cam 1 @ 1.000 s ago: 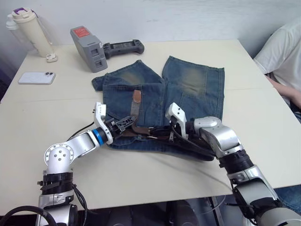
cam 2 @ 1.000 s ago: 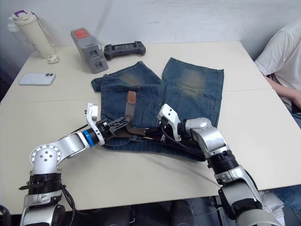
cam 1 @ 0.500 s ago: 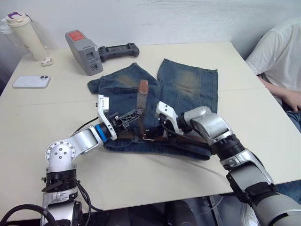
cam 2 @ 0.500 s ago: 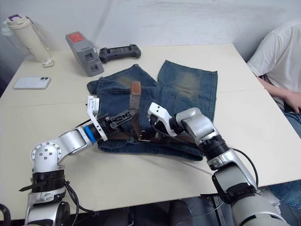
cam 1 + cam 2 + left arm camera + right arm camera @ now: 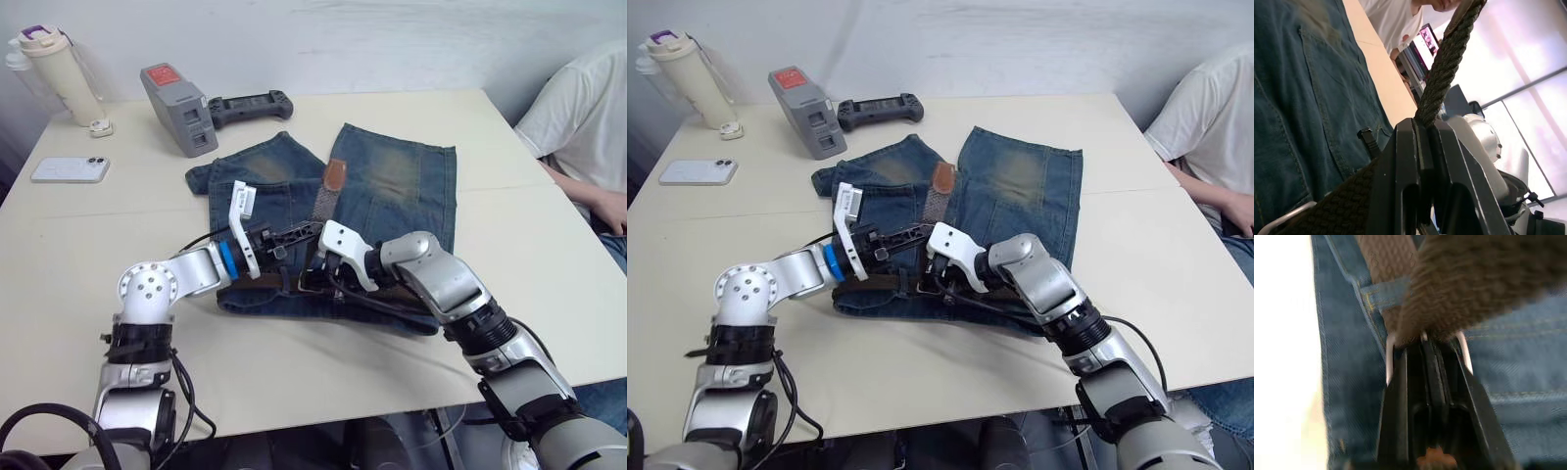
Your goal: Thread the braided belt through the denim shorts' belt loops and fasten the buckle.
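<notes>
1. The denim shorts [image 5: 392, 186] lie flat on the table [image 5: 118, 352], waistband toward the robot and legs pointing away; they are blue with faded yellowish-brown patches on both legs
2. The braided belt [image 5: 321, 206] is a narrow dark brown woven strap with a tan leather tip [image 5: 336, 174]; part of it runs along the waistband from side to side, while its free end rises over the middle of the shorts, tip pointing away from the robot toward the far edge of the table
3. The left gripper [image 5: 312, 231] has its fingers pressed together on the woven strap just below the free end; in the left wrist view the strap rises straight out from between the fingers [image 5: 1410, 161]
4. The right gripper [image 5: 312, 277] is closed on the buckle [image 5: 1425, 340], a silver metal frame at the waistband near the middle of the shorts; in the right wrist view the frame's two wire sides show on either side of the pinched fingertips, and a belt loop [image 5: 1388, 293] crosses the strap just beyond
5. The two grippers are close together over the waistband, the left one just above the right
6. No writing can be read; the grey box [image 5: 178, 108] at the far left of the table carries a red label, its text too small to tell
7. Near it lie a black controller [image 5: 243, 104], a white phone [image 5: 69, 170] and a cream bottle [image 5: 57, 73]
8. A person in a white shirt [image 5: 578, 117] sits at the right edge of the table
</notes>
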Action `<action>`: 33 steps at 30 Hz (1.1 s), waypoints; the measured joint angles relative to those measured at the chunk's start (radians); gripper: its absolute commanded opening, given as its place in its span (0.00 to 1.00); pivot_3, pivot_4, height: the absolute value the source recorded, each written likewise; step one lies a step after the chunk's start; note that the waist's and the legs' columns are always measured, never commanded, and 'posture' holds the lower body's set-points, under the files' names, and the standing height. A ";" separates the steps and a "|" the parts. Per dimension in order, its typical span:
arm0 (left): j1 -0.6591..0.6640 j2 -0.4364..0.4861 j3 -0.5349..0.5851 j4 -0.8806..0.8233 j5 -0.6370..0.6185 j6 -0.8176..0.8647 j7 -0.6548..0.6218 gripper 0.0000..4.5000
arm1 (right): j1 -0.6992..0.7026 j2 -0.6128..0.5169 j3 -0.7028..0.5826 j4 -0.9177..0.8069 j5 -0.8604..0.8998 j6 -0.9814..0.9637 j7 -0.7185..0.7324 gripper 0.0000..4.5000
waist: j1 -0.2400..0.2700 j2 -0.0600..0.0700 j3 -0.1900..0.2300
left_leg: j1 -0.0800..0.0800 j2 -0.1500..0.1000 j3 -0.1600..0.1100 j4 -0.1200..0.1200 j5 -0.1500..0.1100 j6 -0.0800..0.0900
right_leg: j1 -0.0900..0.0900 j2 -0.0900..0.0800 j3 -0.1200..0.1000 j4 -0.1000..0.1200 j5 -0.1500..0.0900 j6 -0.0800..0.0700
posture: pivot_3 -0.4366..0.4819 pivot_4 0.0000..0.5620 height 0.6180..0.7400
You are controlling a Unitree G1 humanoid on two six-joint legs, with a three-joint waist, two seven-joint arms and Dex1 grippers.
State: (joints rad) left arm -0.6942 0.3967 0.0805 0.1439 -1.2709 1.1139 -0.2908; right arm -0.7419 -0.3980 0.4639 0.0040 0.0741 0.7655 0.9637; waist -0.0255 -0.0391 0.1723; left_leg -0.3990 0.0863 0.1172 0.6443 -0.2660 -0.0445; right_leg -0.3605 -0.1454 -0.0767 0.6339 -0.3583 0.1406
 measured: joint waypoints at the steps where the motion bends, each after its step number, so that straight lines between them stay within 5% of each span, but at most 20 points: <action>1: -0.022 0.000 -0.013 0.027 0.024 0.000 -0.027 0.00 | 0.005 0.002 0.002 -0.007 -0.006 0.000 -0.009 0.01 | 0.000 0.000 -0.001 | 0.000 0.000 0.000 0.000 0.000 0.000 | 0.000 0.000 0.000 0.000 0.000 0.000 | 0.48 0.27 1.00; 6: -0.194 -0.023 -0.110 0.229 0.212 -0.001 -0.237 0.00 | 0.031 0.020 0.003 -0.046 -0.027 0.014 -0.059 0.01 | -0.001 0.002 -0.004 | 0.000 0.000 0.000 0.000 0.000 0.000 | 0.000 0.000 0.000 0.000 0.000 0.000 | 0.48 0.27 1.00; 14: -0.277 -0.107 -0.154 0.379 0.413 -0.044 -0.443 0.00 | 0.068 0.003 0.006 -0.121 -0.059 0.042 -0.096 0.01 | 0.006 0.005 -0.006 | -0.001 0.000 0.000 0.001 0.000 0.001 | 0.000 0.000 0.000 -0.001 0.000 0.000 | 0.48 0.27 1.00; 33: -0.361 -0.294 -0.020 0.591 0.626 -0.124 -0.503 0.00 | 0.136 -0.104 0.007 -0.241 -0.148 0.016 -0.117 0.01 | 0.061 0.008 -0.007 | -0.005 -0.004 -0.001 0.004 -0.004 0.008 | 0.004 -0.004 -0.003 -0.013 0.008 0.004 | 0.48 0.27 1.00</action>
State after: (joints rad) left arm -1.0548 0.1025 0.0605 0.7347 -0.6448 0.9901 -0.7937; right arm -0.6061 -0.5016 0.4705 -0.2369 -0.0735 0.7815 0.8466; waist 0.0357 -0.0315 0.1654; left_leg -0.4044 0.0824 0.1159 0.6487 -0.2698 -0.0365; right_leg -0.3563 -0.1489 -0.0799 0.6210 -0.3506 0.1451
